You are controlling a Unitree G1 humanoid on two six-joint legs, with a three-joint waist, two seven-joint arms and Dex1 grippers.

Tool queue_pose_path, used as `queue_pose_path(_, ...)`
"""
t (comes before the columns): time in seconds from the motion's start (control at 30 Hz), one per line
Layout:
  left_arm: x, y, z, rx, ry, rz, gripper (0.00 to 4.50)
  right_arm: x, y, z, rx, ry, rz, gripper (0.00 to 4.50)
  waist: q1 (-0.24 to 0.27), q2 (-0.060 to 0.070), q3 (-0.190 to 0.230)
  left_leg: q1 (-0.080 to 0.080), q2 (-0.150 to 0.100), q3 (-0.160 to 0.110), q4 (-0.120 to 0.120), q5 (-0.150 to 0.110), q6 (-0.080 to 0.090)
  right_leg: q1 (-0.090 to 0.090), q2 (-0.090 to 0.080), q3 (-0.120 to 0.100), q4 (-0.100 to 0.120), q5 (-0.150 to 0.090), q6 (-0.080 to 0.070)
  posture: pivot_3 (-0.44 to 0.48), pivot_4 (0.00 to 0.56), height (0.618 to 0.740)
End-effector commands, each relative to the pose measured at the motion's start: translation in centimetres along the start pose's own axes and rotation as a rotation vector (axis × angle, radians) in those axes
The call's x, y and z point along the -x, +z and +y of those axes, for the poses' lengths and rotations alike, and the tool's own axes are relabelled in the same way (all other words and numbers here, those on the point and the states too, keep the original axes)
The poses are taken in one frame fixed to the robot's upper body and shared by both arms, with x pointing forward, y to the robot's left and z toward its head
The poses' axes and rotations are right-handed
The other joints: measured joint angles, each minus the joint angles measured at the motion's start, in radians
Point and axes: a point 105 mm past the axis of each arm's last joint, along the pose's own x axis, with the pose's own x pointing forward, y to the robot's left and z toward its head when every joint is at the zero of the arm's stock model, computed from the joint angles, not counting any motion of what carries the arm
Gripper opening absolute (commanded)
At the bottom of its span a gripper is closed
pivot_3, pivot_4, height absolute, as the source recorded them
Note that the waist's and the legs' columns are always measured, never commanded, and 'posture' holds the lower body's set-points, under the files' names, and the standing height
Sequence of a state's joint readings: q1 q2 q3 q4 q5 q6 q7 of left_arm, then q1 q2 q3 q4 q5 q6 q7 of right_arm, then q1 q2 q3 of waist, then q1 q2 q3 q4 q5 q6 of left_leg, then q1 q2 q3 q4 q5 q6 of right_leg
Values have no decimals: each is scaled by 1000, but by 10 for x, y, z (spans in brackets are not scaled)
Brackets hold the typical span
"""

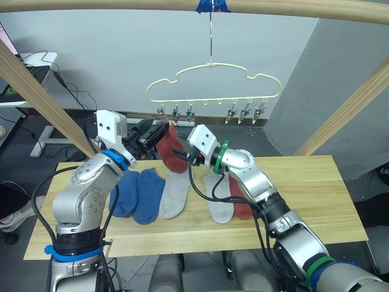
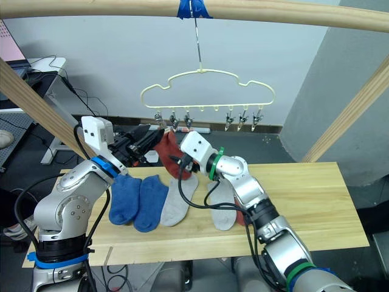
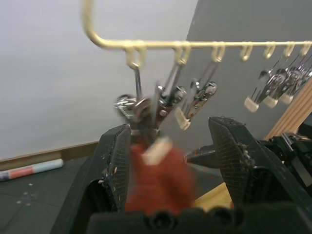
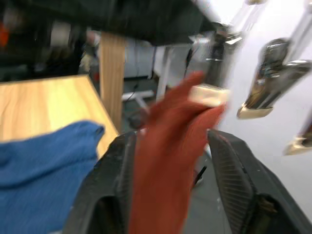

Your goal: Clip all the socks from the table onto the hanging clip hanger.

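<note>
Red sock [image 1: 171,149]: soft, light, limp; I judge the cuff edge the best hold.
Where: hanging at the clip hanger [image 1: 214,82], leftmost clips, above the desk [image 1: 316,182].
Axis: vertical, cuff at 12 o'clock, toe at 6.
Left hand [image 3: 168,161]: fingers apart, sock between.
Right hand [image 4: 170,165]: fingers apart, straddling the sock.
</note>
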State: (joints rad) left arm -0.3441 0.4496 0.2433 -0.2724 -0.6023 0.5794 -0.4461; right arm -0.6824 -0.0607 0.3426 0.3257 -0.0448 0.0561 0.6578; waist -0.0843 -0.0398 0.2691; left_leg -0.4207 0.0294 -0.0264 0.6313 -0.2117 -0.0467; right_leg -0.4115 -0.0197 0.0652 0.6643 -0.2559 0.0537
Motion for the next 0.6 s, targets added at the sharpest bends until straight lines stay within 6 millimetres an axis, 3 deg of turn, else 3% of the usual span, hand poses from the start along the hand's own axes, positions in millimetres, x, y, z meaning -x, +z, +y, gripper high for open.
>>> queue_pose_path(0.03, 3, 12, -1, -122, 40, -69, 2785, 18, 5, 4, 30, 35, 0, 2196, 2, 0, 0, 0, 0, 0, 0, 0, 0, 0, 0, 0, 0, 0, 0, -93, 196, 740)
queue_pose_path(0.1, 3, 11, -2, -164, 50, -82, 2785, 30, 3, 4, 37, 43, 20, 2196, 3, 0, 0, 0, 0, 0, 0, 0, 0, 0, -1, 0, 0, 0, 0, -102, 195, 740)
queue_pose_path(0.37, -4, -2, -23, -276, 98, -163, 2785, 114, 17, -12, 23, 52, 103, 2196, 1, -1, -1, 0, -1, 0, 2, 0, 0, 1, -1, 0, 0, 0, 0, -138, 209, 740)
queue_pose_path(0.6, -11, -13, -28, -255, 164, -195, 2785, 140, 33, -19, -12, -8, 125, 2196, -12, -1, -2, 2, 0, 1, 4, 0, 0, 1, 2, 3, 1, 0, 0, -185, 221, 740)
